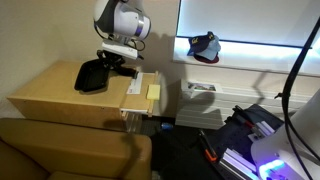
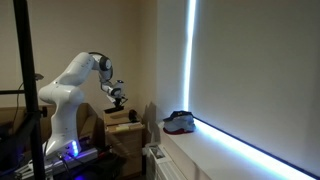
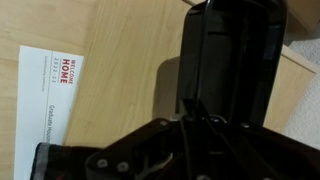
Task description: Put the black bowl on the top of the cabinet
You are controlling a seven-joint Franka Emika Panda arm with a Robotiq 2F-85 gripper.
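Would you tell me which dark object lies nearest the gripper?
The black bowl held in the gripper, above the cabinet; the blue-and-red lump sits far off on the windowsill.

Both exterior views were dim. Daylight glared white at the window (image 1: 240, 20), blown out along its edges; below it shadows deepened. The wrist view was evenly lit, slightly soft.

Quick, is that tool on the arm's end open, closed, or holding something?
Tool: holding something; it grips the black bowl above the cabinet, dark against dark.
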